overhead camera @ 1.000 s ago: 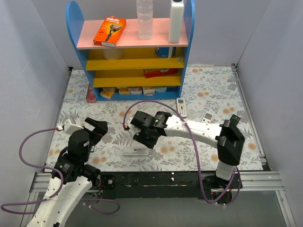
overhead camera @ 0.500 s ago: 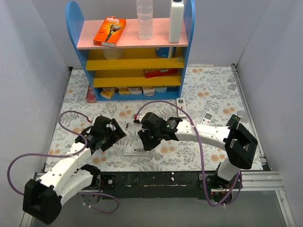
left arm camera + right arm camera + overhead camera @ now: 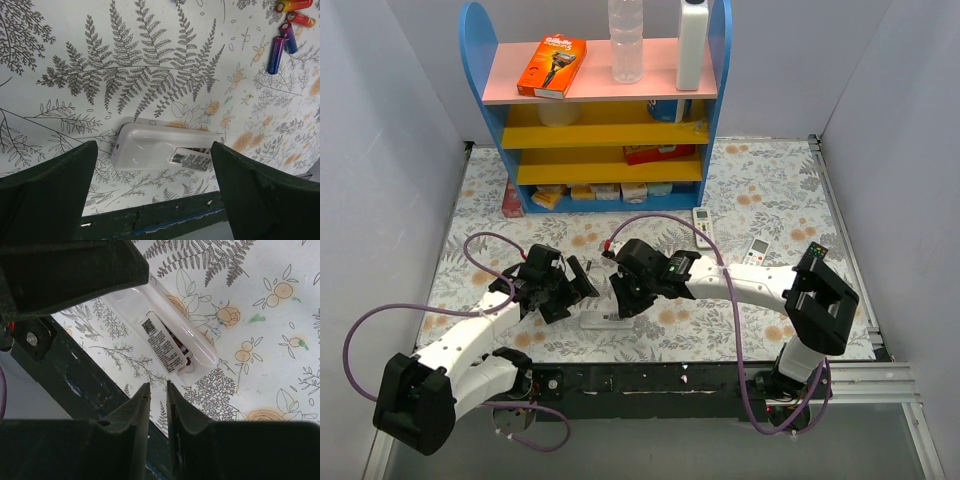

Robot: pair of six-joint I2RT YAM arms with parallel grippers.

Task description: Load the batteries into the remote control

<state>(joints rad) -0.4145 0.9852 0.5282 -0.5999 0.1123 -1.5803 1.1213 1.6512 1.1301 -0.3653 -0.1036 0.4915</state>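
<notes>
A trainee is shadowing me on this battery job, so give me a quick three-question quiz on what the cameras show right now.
1. True or false: the left fingers are spread wide, and the remote control shows between them in the left wrist view.
2. How is the remote control placed? A. standing upright on one end; B. lying flat on the table near its front edge; C. lifted clear into the air.
3. What shows on the remote control's upturned face?

Key: 1 true; 2 B; 3 a printed label.
</notes>
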